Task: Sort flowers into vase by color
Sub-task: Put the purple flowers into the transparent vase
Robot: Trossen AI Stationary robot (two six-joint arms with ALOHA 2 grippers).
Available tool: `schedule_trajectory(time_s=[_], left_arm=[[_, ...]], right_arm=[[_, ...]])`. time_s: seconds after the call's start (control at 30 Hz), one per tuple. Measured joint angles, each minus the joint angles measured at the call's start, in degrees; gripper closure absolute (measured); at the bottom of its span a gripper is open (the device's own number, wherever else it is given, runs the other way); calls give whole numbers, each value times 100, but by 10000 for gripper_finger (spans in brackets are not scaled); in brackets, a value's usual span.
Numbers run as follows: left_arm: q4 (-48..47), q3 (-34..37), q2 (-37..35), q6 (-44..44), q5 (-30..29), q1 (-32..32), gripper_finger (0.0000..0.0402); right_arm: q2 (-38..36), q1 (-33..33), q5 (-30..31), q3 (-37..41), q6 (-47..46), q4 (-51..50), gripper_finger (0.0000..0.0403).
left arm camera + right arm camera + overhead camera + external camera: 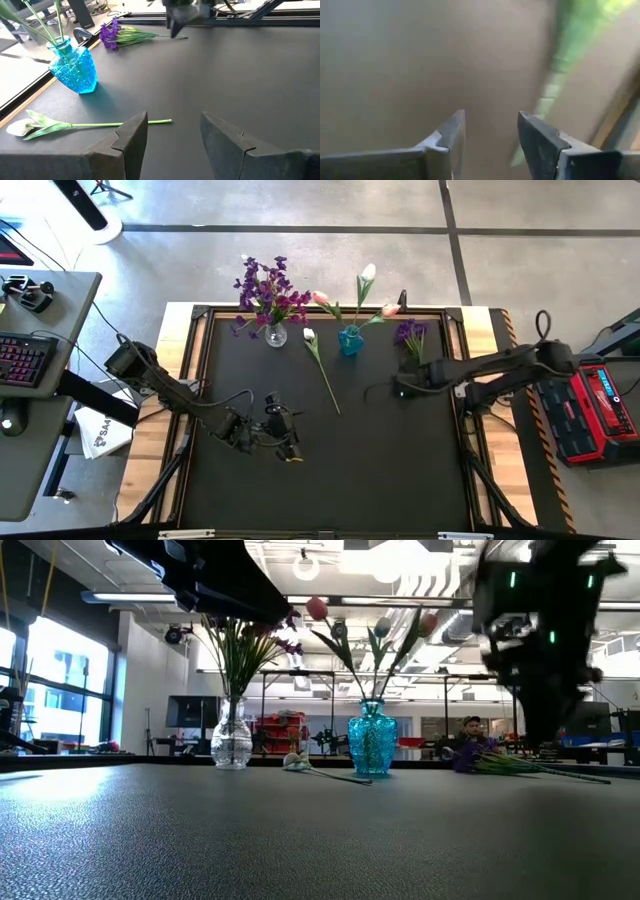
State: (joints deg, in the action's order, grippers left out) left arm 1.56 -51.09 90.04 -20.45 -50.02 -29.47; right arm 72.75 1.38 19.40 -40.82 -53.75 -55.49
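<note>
left gripper open above white tulip; no legible writing.

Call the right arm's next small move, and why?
Probably shift the right gripper sideways onto the green stem of the purple sprig before it closes. In its wrist view the open fingers have nothing between them and the stem lies off to one side. The left gripper waits open near the loose white tulip.

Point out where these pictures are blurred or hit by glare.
Right wrist view: heavy blur, a purple sprig's green stem is a smear. Low view: bright ceiling lights flare behind the blue vase; the near arm is soft. Left wrist view: sharp on the white tulip.
</note>
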Motion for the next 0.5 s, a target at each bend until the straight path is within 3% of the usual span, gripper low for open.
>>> schedule_trajectory(time_s=[0.2, 0.5], left_arm=[[-2, 0, 0, 0, 159, 20, 234], [-2, 0, 0, 0, 259, 20, 234]], right_arm=[[-4, -1176, 757, 605, 634, 650, 260], [-6, -2975, 676, 618, 1796, 1569, 236]])
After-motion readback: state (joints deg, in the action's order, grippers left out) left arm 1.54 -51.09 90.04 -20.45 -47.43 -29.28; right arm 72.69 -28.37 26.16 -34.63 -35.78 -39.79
